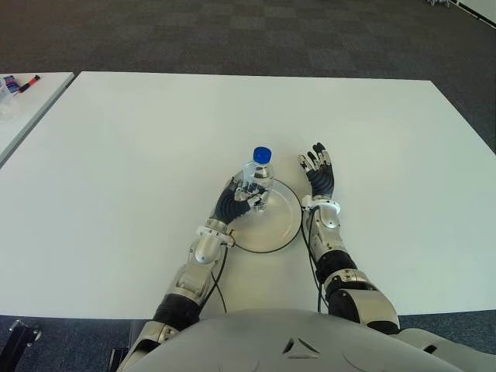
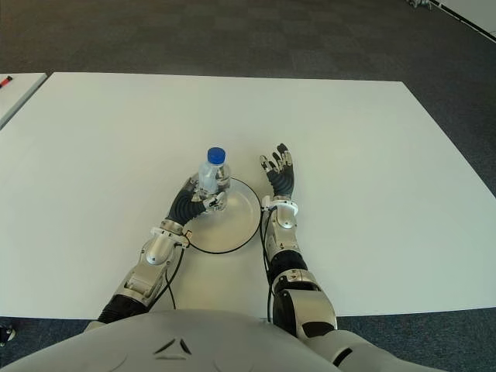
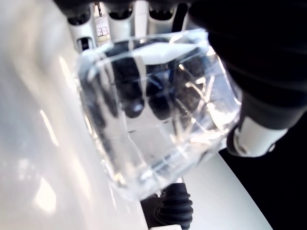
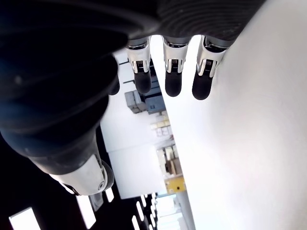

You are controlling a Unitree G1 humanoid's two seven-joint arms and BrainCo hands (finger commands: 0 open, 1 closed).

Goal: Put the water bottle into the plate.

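A clear water bottle [image 1: 258,177] with a blue cap stands upright at the far left part of a round plate [image 1: 280,225] with a dark rim, near the table's front middle. My left hand [image 1: 246,195] is wrapped around the bottle's lower body; in the left wrist view the dark fingers [image 3: 136,103] show through the clear plastic [image 3: 158,120]. My right hand [image 1: 318,172] shows just right of the plate, fingers [image 4: 172,81] stretched out straight and holding nothing.
The white table [image 1: 139,155] spreads wide on all sides of the plate. A second white table [image 1: 23,105] with markers [image 1: 23,84] on it stands at the far left. Dark carpet lies beyond the far edge.
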